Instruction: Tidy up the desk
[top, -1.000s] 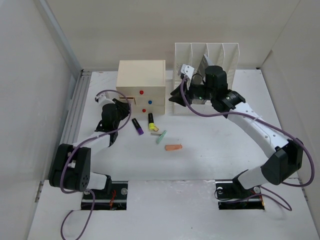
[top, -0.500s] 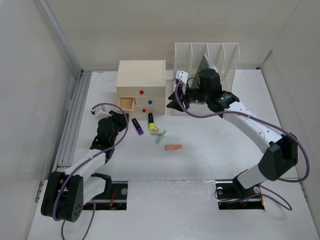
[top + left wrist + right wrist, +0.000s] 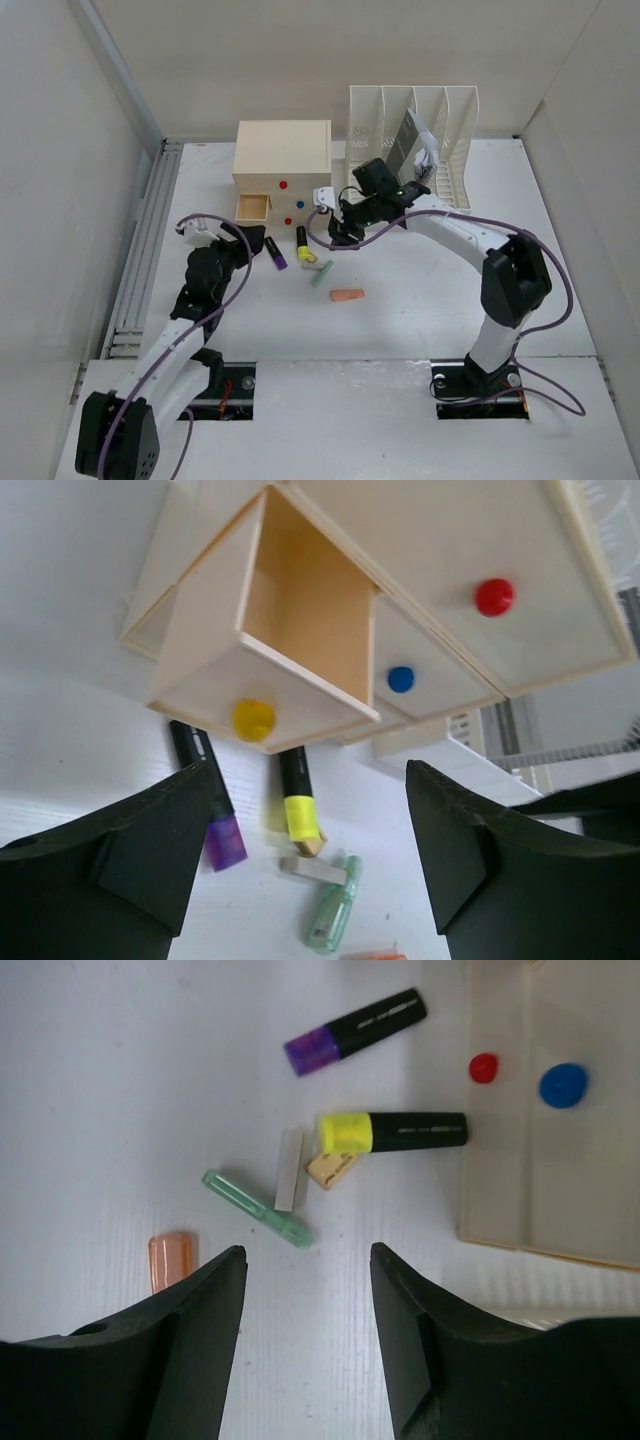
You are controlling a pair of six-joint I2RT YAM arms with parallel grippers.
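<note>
Jaws: left gripper [image 3: 310, 810] and right gripper [image 3: 308, 1260] both spread, empty. Desk [image 3: 430, 300] — underlies everything; purple highlighter [image 3: 276, 253], yellow highlighter [image 3: 302, 243], green pen [image 3: 322, 274] and orange eraser [image 3: 347, 295] lie loose beside the drawer box [image 3: 282, 160] (one drawer [image 3: 290, 640] open) — sorting mostly ahead.

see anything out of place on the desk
The yellow-knobbed drawer of the drawer box stands pulled out. In front of it a purple highlighter, a yellow highlighter, a green pen and an orange eraser lie scattered loose on the desk.

desk [image 3: 430, 305]: wide flat matte white rectangular tabletop, lying level, surface smooth up close
</note>
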